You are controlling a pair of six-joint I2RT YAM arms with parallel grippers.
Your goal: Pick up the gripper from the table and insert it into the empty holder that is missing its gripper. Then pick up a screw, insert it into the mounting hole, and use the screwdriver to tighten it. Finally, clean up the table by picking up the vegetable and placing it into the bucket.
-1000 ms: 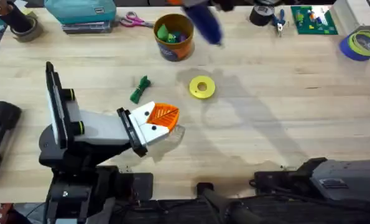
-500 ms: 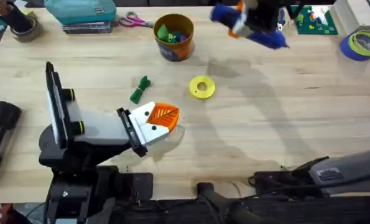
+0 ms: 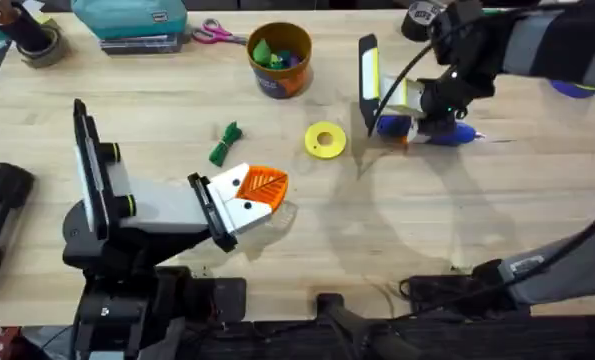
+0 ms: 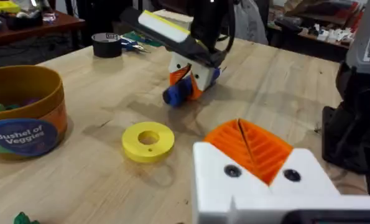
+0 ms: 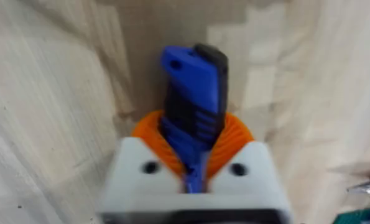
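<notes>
pale wood table point(image 3: 397, 230), cluttered far edge; right pincer point(image 3: 409, 122) clamps the screwdriver point(image 3: 447, 133); left pincer point(image 3: 262, 195) pressed together, empty.

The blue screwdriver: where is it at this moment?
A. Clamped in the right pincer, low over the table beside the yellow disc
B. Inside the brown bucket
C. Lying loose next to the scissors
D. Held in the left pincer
A: the right pincer grips the blue screwdriver between its orange pads, low over the table, right of the yellow disc.
</notes>
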